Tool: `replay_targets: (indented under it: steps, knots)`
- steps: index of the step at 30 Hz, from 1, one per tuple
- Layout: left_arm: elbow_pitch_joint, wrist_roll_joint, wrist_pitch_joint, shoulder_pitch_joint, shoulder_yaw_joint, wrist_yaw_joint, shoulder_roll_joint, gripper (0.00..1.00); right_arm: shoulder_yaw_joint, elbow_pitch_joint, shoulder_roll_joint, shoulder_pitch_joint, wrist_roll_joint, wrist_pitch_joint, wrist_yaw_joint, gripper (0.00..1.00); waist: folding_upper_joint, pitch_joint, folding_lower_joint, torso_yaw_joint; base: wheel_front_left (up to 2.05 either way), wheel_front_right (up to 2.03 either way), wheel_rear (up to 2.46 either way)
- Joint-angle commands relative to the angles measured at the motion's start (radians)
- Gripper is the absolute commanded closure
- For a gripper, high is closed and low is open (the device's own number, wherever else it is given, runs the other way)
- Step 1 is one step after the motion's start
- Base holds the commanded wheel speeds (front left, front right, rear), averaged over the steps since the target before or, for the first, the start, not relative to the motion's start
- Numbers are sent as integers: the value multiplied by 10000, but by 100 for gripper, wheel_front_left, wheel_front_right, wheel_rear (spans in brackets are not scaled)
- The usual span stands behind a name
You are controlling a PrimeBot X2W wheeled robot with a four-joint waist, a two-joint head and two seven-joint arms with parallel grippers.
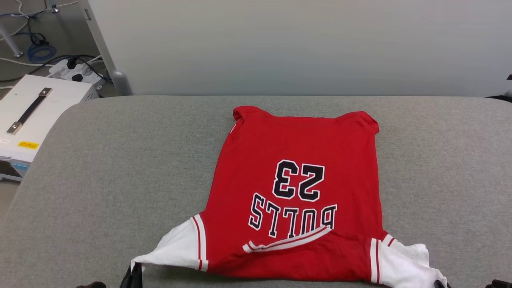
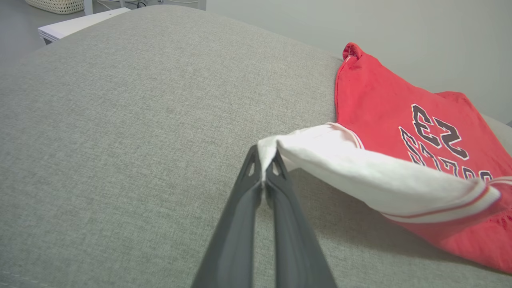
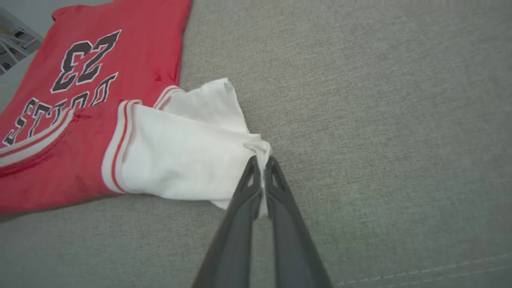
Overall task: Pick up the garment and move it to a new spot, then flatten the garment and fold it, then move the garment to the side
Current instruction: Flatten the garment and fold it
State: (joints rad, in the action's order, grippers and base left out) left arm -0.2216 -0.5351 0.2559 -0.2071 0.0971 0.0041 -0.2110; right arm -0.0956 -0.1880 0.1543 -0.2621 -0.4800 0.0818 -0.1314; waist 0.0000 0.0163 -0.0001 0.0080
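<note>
- Garment (image 1: pixel 296 160): red T-shirt, lying spread on the grey fabric-covered worktop (image 1: pixel 100 180), right of centre in the head view. The hem points toward the far edge, and the collar (image 1: pixel 288 240) toward the robot.
- Print: the black, white-outlined "23" and "BULLS" face up and read upside down from the head view.
- Far hem corners: both are slightly curled up.
- Left gripper (image 2: pixel 264 168): fingers clenched together, pinching the outer tip of the white left-hand sleeve (image 2: pixel 360 172). The sleeve is drawn out sideways from the body, with its tip raised off the worktop.
- Right gripper (image 3: pixel 262 170): fingers clenched on the bunched tip of the white right-hand sleeve (image 3: pixel 180 160). This sleeve is folded and creased beside the red-and-white striped trim.
- Near shoulder edge: lifted a little, casting a shadow on the fabric below.
- Surroundings: a pale wall (image 1: pixel 280 40) stands behind the worktop. A white case with a black handle (image 1: pixel 36 108) sits to the left, with cables (image 1: pixel 40 52) on the floor beyond it.
</note>
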Motion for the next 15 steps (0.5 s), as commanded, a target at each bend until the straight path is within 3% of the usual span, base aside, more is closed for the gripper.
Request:
replay_targets:
  steps: [1, 9, 15]
  knots:
    - [17, 109, 59, 215, -43, -78, 82, 100, 51, 12, -3, 191, -81, -127, 7, 0, 0, -72, 1, 82, 0, 0, 0]
    - [204, 559, 59, 848, -2, -375, 310, 100, -689, -293, 231, 1809, 271, -764, 7, 0, 0, -640, 1, 561, 0, 0, 0]
    - [468, 915, 59, 1455, 131, -598, 554, 100, -1098, -1527, 675, 4332, 705, -177, 7, 0, 0, -1346, 1, 1015, 0, 0, 0]
